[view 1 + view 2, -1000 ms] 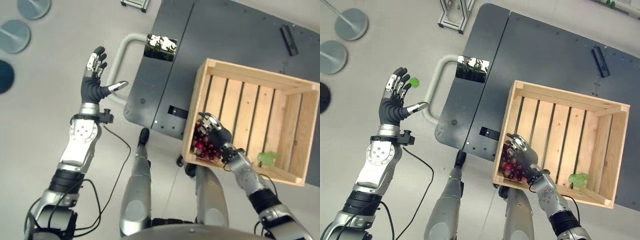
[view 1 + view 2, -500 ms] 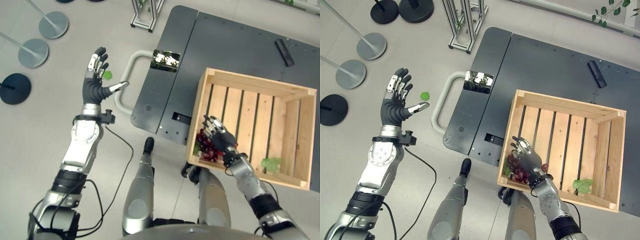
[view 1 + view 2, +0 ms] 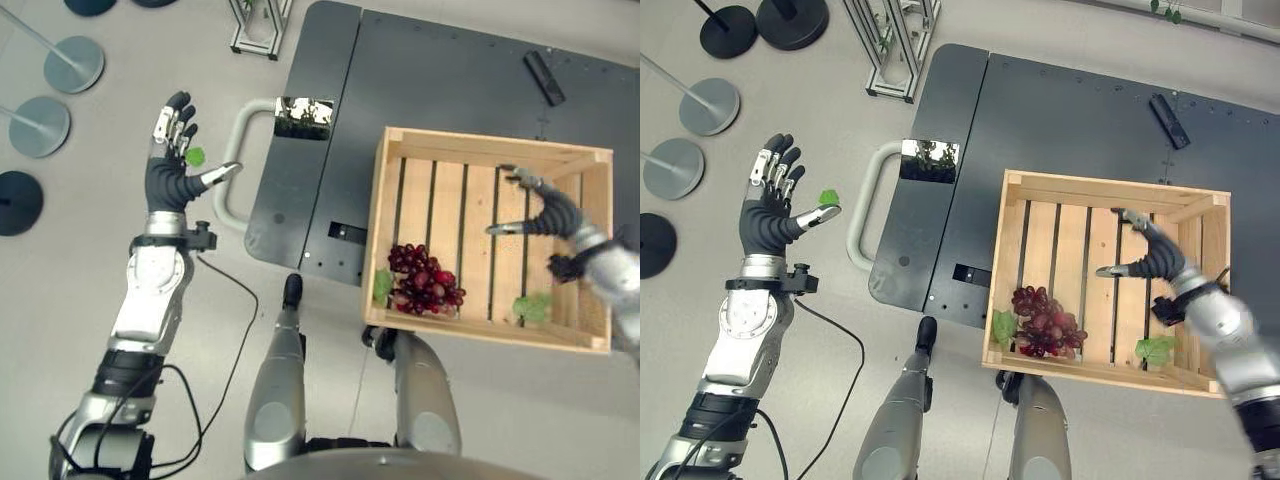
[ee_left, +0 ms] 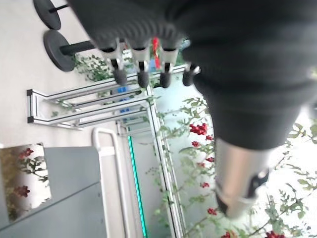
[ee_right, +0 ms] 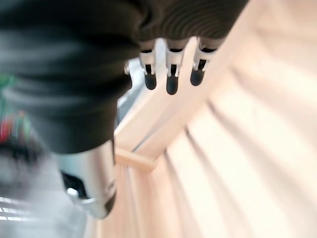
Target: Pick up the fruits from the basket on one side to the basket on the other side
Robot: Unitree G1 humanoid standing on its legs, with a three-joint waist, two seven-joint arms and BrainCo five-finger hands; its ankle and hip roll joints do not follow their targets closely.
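A bunch of dark red grapes (image 3: 425, 284) lies in the near left corner of the wooden crate (image 3: 470, 145), with a green leaf (image 3: 383, 288) beside it. Another green leaf (image 3: 530, 306) lies near the crate's right wall. My right hand (image 3: 548, 214) hovers open over the crate's right side, thumb apart from the fingers (image 5: 170, 82), holding nothing. My left hand (image 3: 168, 178) is raised over the floor far to the left, open and spread, its fingers (image 4: 141, 74) straight.
The crate stands on a dark grey cart deck (image 3: 440, 90) with a pale curved handle (image 3: 235, 165) on its left. A slim black object (image 3: 538, 76) lies at the deck's far right. Round stand bases (image 3: 40, 125) and a small green leaf (image 3: 194, 156) are on the floor.
My right hand has let go of the grapes and swung right across the crate. The grapes now lie bare in the near left corner. The camera has shifted too.
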